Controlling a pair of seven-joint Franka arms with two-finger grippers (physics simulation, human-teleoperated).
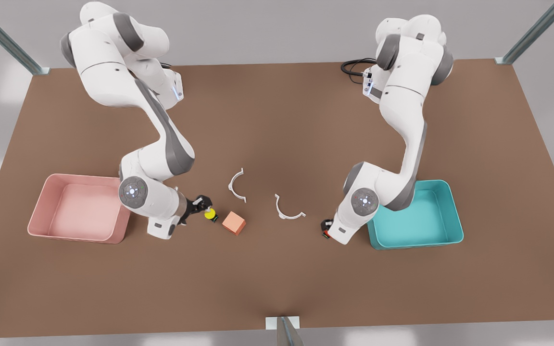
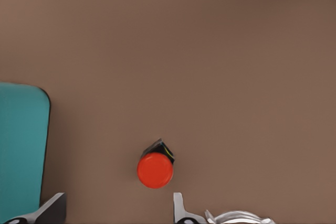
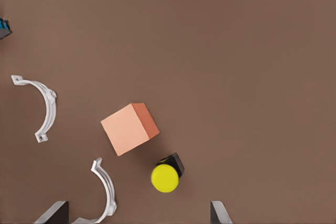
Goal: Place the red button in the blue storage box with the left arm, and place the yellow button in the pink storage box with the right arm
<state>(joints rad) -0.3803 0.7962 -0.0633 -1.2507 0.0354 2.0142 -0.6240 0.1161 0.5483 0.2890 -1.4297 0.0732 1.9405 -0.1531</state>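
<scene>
The red button (image 2: 155,170) with its black base lies on the brown table beside the blue storage box (image 2: 21,145). My left gripper (image 2: 115,211) hangs open just above the button, touching nothing. In the front view this gripper (image 1: 326,227) is at the right, over the red button (image 1: 326,235) and next to the blue box (image 1: 416,216). The yellow button (image 3: 165,177) lies on the table under my open right gripper (image 3: 136,212). That gripper (image 1: 202,204) is at the front view's left, by the yellow button (image 1: 209,214) and near the pink storage box (image 1: 84,209).
An orange cube (image 1: 234,223) sits right beside the yellow button, also seen from the right wrist as the cube (image 3: 128,128). Two white curved clips (image 1: 236,186) (image 1: 289,211) lie mid-table between the arms. Both boxes hold nothing.
</scene>
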